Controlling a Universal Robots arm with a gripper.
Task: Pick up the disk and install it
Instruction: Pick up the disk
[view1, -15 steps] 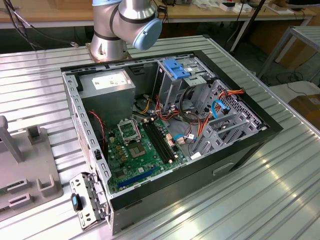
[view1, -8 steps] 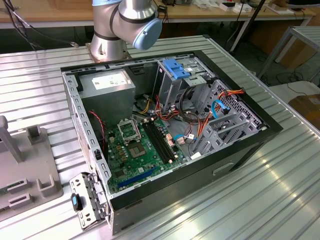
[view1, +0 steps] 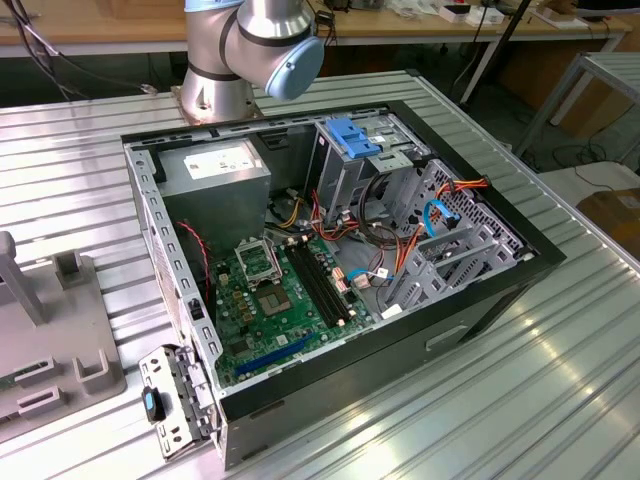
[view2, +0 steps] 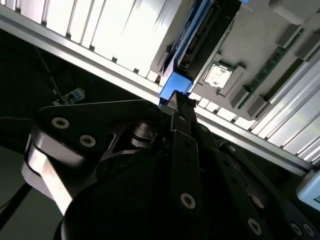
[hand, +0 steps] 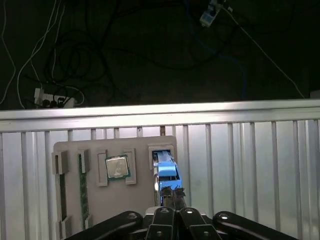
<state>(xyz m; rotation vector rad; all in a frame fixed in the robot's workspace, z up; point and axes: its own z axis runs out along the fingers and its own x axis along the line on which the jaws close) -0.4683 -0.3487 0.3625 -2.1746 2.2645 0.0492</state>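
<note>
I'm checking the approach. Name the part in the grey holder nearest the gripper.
The disk, standing on edge with a blue rail, right at the gripper. The square chip and green memory stick sit in slots farther off.

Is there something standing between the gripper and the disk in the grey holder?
Nothing visible does. In the first wrist view the gripper sits right at the blue-railed edge of the disk, which stands on edge in a slot of the grey holder; the chip lies in a separate pocket beside it.
</note>
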